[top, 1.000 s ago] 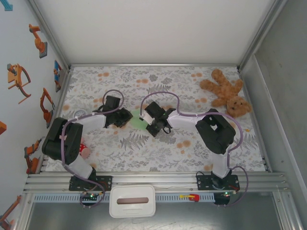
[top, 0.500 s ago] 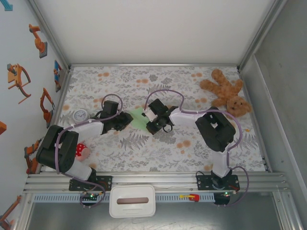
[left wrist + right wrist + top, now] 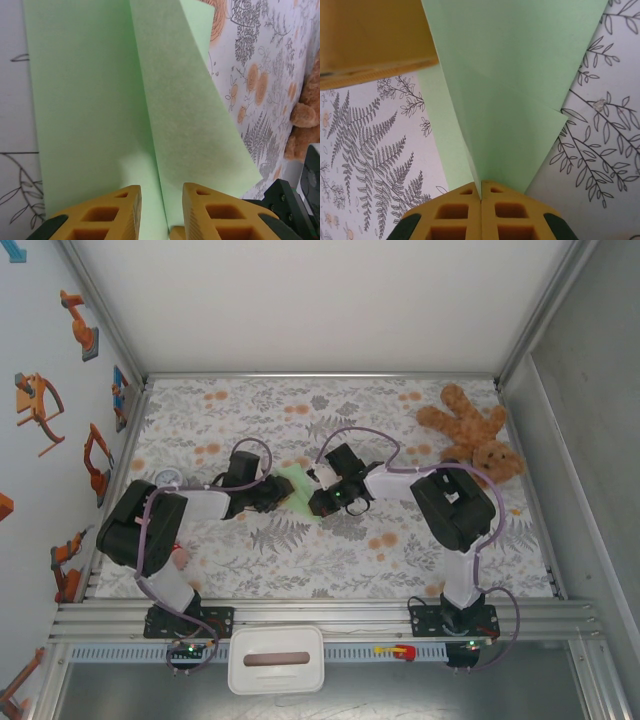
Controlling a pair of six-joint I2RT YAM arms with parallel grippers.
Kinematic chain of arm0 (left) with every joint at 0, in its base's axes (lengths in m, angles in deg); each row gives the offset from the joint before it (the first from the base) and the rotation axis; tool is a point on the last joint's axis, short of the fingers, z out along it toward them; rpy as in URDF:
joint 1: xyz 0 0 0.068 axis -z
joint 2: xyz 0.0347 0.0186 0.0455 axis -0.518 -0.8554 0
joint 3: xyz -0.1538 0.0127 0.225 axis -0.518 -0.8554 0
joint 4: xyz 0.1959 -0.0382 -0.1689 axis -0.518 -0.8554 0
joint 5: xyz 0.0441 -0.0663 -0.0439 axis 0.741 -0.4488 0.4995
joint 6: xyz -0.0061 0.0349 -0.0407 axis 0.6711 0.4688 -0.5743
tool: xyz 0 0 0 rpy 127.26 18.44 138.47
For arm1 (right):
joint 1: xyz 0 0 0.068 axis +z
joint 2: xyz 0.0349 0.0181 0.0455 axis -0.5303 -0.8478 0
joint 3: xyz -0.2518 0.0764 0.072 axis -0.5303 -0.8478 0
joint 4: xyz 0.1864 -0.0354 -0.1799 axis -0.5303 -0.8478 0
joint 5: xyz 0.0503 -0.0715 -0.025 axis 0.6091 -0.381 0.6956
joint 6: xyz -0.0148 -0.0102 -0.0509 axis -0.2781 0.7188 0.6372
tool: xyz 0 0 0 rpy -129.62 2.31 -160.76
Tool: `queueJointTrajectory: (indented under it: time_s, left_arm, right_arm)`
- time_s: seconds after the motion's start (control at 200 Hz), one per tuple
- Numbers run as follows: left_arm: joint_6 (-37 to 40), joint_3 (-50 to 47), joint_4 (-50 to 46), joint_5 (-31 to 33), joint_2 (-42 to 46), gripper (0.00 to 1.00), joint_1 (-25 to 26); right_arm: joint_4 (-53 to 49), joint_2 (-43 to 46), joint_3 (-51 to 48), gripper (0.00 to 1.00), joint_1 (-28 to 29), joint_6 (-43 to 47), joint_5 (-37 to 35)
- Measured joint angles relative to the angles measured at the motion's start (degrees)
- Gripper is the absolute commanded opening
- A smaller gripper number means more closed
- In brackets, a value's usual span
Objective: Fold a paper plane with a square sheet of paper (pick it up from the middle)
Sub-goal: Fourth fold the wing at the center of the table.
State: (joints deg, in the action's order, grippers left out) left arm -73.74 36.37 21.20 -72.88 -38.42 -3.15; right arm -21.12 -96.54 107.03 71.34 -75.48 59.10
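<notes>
Clamped the sheet of paper [image 3: 510,90] in shut right jaws, long crease pointing to twelve o'clock; straddled its raised flap [image 3: 190,115] with left jaws parted, seemingly not gripping.

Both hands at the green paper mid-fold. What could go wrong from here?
1. Right hand is shut on the pale mint-green folded paper sheet; a tug could tear it or skew the crease.
2. Left hand stands open around the raised flap; it may spring back.

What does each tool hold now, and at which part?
The right tool pinches the green paper at its raised crease; the left tool is open.
</notes>
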Motion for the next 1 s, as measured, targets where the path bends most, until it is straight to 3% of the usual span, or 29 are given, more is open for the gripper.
queueJointTrajectory:
  time_s: [0.546,0.997]
  left_arm:
    - [2.58,2.71,-0.96,-1.18,-1.46,0.34,1.60]
    - [5.31,8.92,-13.07,2.14,-3.98,0.34,2.32]
  right_arm:
    - [0.81,-1.16,0.00,0.03,-1.64,-1.27,4.72]
    - [0.81,-1.22,-0.02,0.06,-1.90,-1.29,5.11]
